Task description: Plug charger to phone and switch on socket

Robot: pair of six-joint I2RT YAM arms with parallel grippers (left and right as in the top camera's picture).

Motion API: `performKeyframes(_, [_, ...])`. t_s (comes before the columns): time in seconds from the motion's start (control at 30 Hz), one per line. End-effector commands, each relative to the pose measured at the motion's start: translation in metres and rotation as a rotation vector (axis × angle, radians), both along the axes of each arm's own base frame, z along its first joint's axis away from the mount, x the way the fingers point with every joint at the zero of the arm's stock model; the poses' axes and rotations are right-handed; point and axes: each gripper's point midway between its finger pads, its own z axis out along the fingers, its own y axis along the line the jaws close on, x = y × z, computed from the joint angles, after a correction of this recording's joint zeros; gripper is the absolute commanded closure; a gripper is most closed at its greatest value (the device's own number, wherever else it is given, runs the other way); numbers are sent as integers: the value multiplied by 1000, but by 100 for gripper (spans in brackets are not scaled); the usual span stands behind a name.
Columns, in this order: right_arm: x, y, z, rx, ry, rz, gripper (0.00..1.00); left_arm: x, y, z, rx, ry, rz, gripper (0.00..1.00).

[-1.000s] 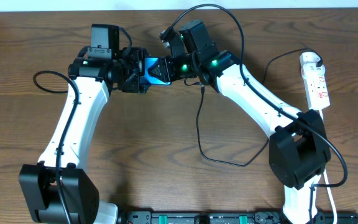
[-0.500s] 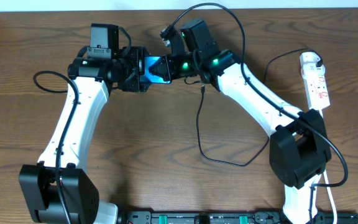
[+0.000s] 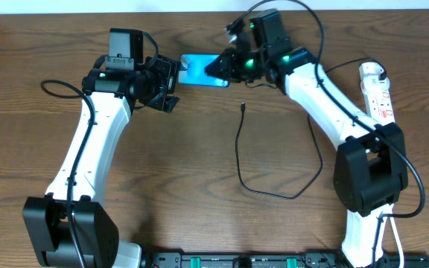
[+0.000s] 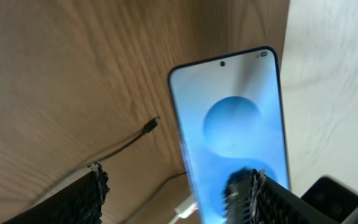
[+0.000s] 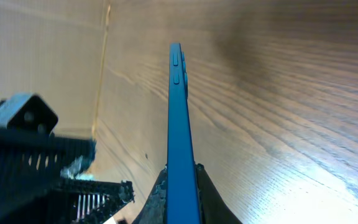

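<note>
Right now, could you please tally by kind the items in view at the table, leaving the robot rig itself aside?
Slim smartphone with a lit blue screen: 1
Long thin black charger cable: 1
Narrow white power strip with red markings: 1
Total: 3

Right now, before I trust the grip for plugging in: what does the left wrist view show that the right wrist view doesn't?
Only the left wrist view: the phone face-on with its screen lit, the charger with its connector tip lying on the table, and the left gripper with fingers spread. Only the right wrist view: the phone edge-on, its side buttons, and the right gripper shut on its near end. Both: the phone and the wooden table.
</note>
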Motion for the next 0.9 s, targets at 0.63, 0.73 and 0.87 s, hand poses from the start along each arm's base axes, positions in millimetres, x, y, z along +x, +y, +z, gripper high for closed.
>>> performKeyframes(0.63, [14,32,56,399,696,-383,99,39,-5,44,74,-339,-144,37])
performKeyframes(0.73, [13,41,66,436,688,-366,99,44,-5,50,67,-368,-134,42])
performKeyframes(0.87, [15,47,77,475,670,-357,99,49,0,52,83,-377,-97,51])
